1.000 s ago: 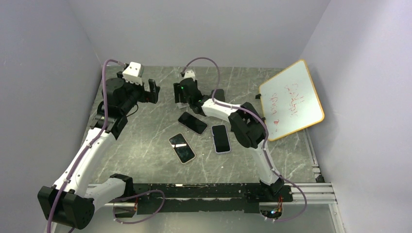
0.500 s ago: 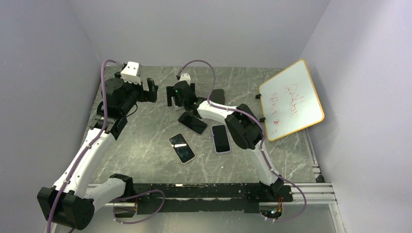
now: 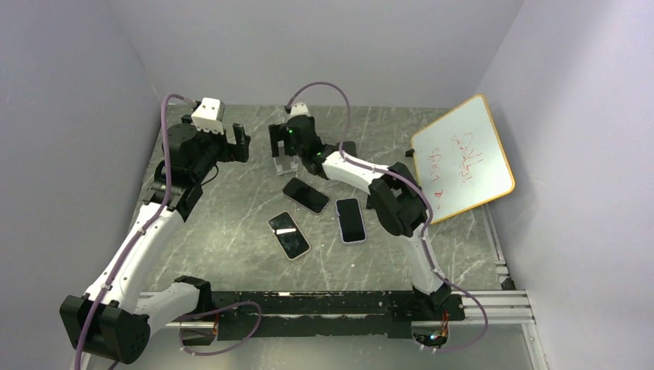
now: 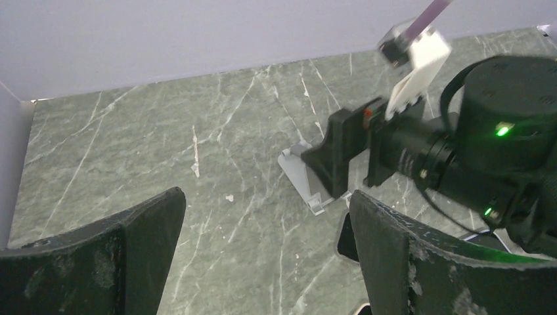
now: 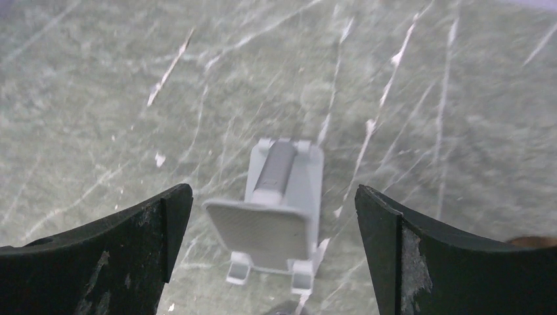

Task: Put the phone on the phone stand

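The grey phone stand (image 5: 279, 210) stands empty on the marble table, just below and between the fingers of my open right gripper (image 5: 272, 256). It also shows in the top view (image 3: 284, 163) and the left wrist view (image 4: 303, 178). Three phones lie flat in front of it: a black one (image 3: 305, 195) nearest the stand, one with a pale rim (image 3: 288, 235), and a lavender one (image 3: 350, 220). My right gripper (image 3: 284, 146) hovers over the stand and holds nothing. My left gripper (image 3: 241, 144) is open and empty, raised to the left of the stand.
A whiteboard (image 3: 463, 158) with red writing leans against the right wall. A dark object (image 3: 347, 148) lies behind the right arm. Walls close the table at the left, back and right. A black rail (image 3: 324, 304) runs along the near edge.
My right gripper swung a little to the left, then back and farther from me, and now hangs over the stand. The left arm and the phones have hardly moved.
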